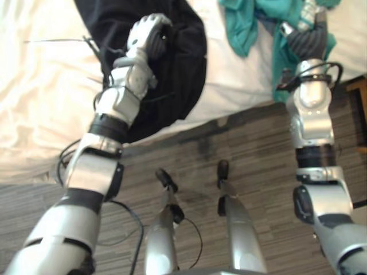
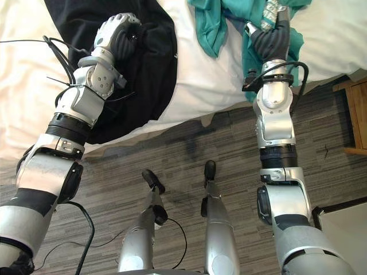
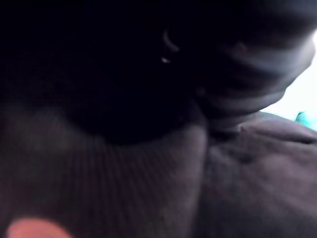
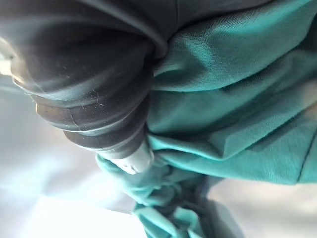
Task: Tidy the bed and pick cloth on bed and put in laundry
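A bed covered in a rumpled white sheet (image 1: pixel 51 86) runs across the far side of the scene, its near edge meeting a floor of grey wood-look planks (image 1: pixel 258 160). On the robot's left part of the bed lies a large black cloth garment (image 1: pixel 183 63), spread flat with a rounded lower edge that reaches the mattress edge. The left hand (image 1: pixel 148 31) is held above this black garment, back upward; whether it has any of the fabric in its grasp cannot be told, as its own wrist view is dark at close range. Well apart from it, on the robot's right part of the bed, a crumpled teal cloth garment (image 1: pixel 243 28) is held partly up off the sheet, with one part hanging down over the bed's edge beside the right wrist. The right hand (image 1: pixel 307 20) is clamped on this teal garment, and the right wrist view shows the fabric gathered in tight folds around a dark grey finger. A brown wooden piece of furniture (image 2: pixel 358 114) stands on the floor at the far right.
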You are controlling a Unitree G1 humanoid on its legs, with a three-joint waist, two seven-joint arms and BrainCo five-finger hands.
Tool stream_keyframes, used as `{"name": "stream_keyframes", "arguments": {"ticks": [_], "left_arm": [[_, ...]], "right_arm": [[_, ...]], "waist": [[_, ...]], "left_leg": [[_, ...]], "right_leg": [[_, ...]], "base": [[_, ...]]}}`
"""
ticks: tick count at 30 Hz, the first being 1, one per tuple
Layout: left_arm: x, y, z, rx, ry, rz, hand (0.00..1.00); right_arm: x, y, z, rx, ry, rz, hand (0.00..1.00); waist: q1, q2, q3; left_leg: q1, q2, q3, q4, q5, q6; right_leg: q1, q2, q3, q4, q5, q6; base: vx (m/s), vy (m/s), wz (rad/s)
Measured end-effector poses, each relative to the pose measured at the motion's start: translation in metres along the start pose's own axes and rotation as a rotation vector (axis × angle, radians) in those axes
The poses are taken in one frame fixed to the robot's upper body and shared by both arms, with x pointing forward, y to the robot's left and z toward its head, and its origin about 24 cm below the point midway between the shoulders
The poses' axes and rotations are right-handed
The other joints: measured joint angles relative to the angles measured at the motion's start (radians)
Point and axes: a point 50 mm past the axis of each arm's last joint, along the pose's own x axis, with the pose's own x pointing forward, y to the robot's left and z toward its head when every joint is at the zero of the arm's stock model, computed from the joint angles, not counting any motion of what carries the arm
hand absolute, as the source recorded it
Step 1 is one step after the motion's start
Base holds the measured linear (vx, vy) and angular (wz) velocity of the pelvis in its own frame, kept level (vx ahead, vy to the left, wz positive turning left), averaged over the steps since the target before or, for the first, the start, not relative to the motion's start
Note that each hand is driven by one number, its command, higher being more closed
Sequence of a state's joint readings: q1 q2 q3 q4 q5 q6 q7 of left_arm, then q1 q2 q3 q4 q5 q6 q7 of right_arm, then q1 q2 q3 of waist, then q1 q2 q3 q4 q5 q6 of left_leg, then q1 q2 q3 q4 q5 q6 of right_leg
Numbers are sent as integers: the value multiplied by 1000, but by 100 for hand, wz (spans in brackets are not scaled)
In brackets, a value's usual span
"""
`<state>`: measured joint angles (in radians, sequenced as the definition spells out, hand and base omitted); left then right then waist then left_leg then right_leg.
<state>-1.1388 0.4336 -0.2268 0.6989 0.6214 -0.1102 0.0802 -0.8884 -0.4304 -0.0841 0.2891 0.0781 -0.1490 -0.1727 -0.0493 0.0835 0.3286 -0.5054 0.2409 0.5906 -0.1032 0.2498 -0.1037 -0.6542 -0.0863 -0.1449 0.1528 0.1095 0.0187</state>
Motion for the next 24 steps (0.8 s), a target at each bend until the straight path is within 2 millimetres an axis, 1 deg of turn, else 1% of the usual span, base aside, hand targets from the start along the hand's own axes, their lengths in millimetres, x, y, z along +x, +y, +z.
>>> {"name": "stream_keyframes", "arguments": {"ticks": [1,2,3,4,5,6,8,9,10,12,14,15,17,18,19,21,22,24], "left_arm": [[-5,1,-2,-23,-12,9,100],[-12,0,-2,-51,-38,14,100],[-16,0,-3,-72,-47,19,100],[-25,-5,-4,-117,-59,26,100],[-38,-13,-4,-158,-77,36,100],[-43,-15,-4,-169,-84,41,100],[-61,-20,-1,-213,-112,65,100],[-72,-18,2,-238,-138,94,100],[-77,-15,5,-260,-157,117,100],[-89,-9,17,-327,-211,171,100],[-106,-7,22,-400,-247,206,100],[-110,-7,22,-416,-248,218,100],[-123,-8,23,-484,-241,251,100],[-130,-12,21,-530,-225,257,100],[-133,-15,20,-545,-214,252,100],[-143,-25,15,-587,-166,233,100],[-148,-28,10,-608,-139,238,100],[-156,-28,0,-656,-86,267,100]], "right_arm": [[-4,-5,1,-17,-8,-1,100],[-11,-15,0,-35,-11,-20,100],[-14,-19,-2,-38,-4,-32,100],[-19,-25,-7,-44,14,-53,100],[-26,-31,-14,-54,40,-78,100],[-28,-32,-16,-55,49,-82,100],[-39,-35,-22,-39,66,-97,100],[-45,-34,-21,-21,59,-96,100],[-49,-34,-20,-7,51,-96,100],[-59,-36,-21,41,48,-119,100],[-73,-34,-31,116,88,-149,100],[-76,-34,-34,129,98,-155,100],[-91,-35,-44,143,144,-171,100],[-102,-35,-52,146,184,-178,100],[-106,-35,-56,146,204,-182,100],[-123,-38,-72,138,290,-200,100],[-134,-40,-82,128,343,-209,100],[-151,-42,-89,145,395,-233,100]], "waist": [[0,0,0],[-1,0,0],[-2,0,0],[-2,0,0],[-1,0,0],[3,0,0],[12,-1,0],[15,-1,0],[17,-1,0],[16,-1,-1],[15,-4,-2],[15,-4,-3],[12,-8,-32],[8,-13,-46],[5,-14,-51],[-7,-15,-59],[-12,-15,-71],[-18,-15,-104]], "left_leg": [[3,0,-3,0,0,0],[7,-1,-12,1,2,1],[10,-2,-14,1,5,5],[17,-4,-16,7,18,19],[32,-8,-20,7,25,14],[38,-9,-24,7,27,11],[52,-15,-49,8,40,-6],[55,-15,-72,8,44,-12],[57,-16,-79,8,45,-14],[73,-17,-104,8,46,-13],[125,-17,-127,8,46,-12],[136,-18,-127,8,46,-12],[148,-23,-146,8,46,-12],[159,-28,-163,8,46,-12],[164,-29,-171,8,46,-12],[192,-29,-187,7,45,-12],[204,-29,-196,7,44,-13],[209,-27,-214,7,39,-14]], "right_leg": [[6,-1,-7,1,-1,1],[18,-4,-19,3,-10,1],[25,-5,-23,4,-15,0],[36,-10,-36,16,-29,1],[48,-20,-50,46,-56,-1],[53,-22,-54,58,-66,-1],[69,-35,-77,96,-99,-5],[74,-37,-90,109,-106,-8],[78,-37,-97,116,-108,-10],[106,-38,-110,126,-122,-10],[163,-38,-120,126,-128,-11],[175,-38,-120,126,-128,-10],[190,-37,-117,120,-138,-4],[205,-36,-114,109,-147,-2],[211,-36,-113,105,-147,-2],[249,-33,-113,82,-138,4],[274,-28,-113,54,-123,5],[295,-20,-113,9,-99,9]], "base": [[39,-34,16],[60,-44,19],[81,-52,29],[89,-56,39],[79,-53,40],[67,-52,39],[65,-72,41],[72,-93,38],[56,-71,30],[45,-58,29],[22,-66,17],[-2,-48,3],[-8,-60,2],[-11,-70,2],[-22,-53,-1],[-19,-6,-1],[-32,-4,-2],[-21,-2,-6]]}}
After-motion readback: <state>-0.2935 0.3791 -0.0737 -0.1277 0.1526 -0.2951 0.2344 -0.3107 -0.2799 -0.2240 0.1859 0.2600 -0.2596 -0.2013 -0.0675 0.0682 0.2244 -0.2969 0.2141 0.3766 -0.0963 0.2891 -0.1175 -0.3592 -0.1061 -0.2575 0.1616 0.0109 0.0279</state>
